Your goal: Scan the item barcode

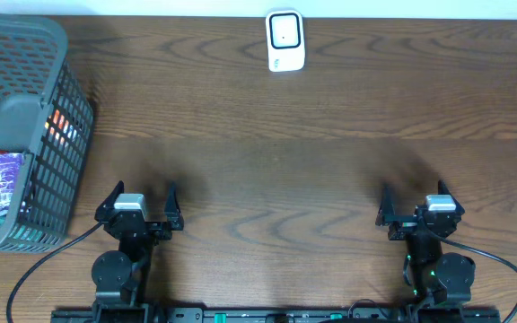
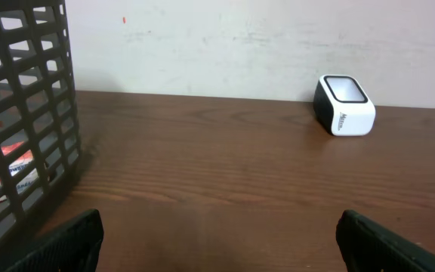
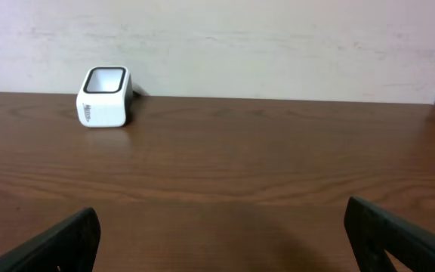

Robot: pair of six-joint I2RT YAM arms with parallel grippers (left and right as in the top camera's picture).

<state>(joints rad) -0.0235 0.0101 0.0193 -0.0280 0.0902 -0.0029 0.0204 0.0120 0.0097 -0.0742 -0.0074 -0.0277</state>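
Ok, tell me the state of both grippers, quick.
Left gripper: open, holding nothing.
Right gripper: open, holding nothing.

— What was the table [image 1: 267,161] ahead of the jaws like?
— Dark wood grain, smooth, faintly shiny.
— And the scanner [image 1: 285,40]?
— Glossy white plastic; the basket [image 1: 25,117] beside the left jaws, matt grey plastic.

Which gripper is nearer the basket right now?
Left. The left gripper sits close beside the basket, which is just to its left, jaws open and empty. The right gripper is far off on the opposite side, also open.
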